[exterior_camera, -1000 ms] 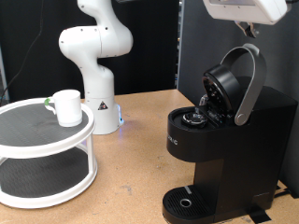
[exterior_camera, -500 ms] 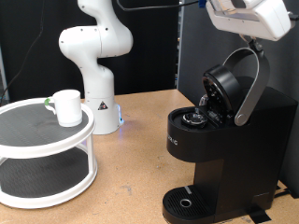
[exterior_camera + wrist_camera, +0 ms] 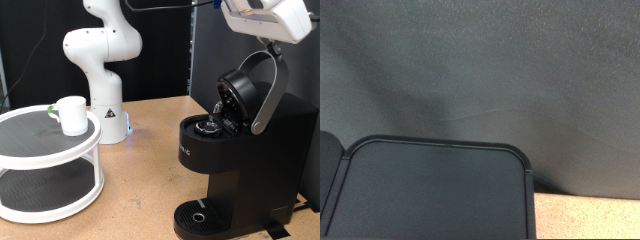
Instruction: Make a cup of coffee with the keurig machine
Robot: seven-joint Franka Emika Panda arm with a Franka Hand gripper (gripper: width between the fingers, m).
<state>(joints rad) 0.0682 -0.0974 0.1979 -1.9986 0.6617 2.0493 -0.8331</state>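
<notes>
One keurig machine (image 3: 235, 150) stands on the wooden tabletop (image 3: 140, 180) at the exterior view's right, its hinged lid (image 3: 250, 85) swung up and open so that the pod chamber (image 3: 208, 127) below is exposed; something dark sits in that chamber, too small to make out. Its round drip tray base (image 3: 200, 217) carries nothing. The cup (image 3: 72, 115), a white mug, sits well apart at the exterior view's left, upright on the upper tier of a white two-tier round stand (image 3: 45, 165). The robot's white base (image 3: 100, 60) rises behind the stand, against a dark backdrop. The arm's white hand (image 3: 265, 18) hangs at the exterior view's top right, just above the raised lid, its fingers touching the top of the lid's handle. The claw itself is in the picture, and it is shut. The wrist view shows no fingers, only a dark rounded-corner panel (image 3: 430, 195), grey backdrop and a strip of tabletop.
</notes>
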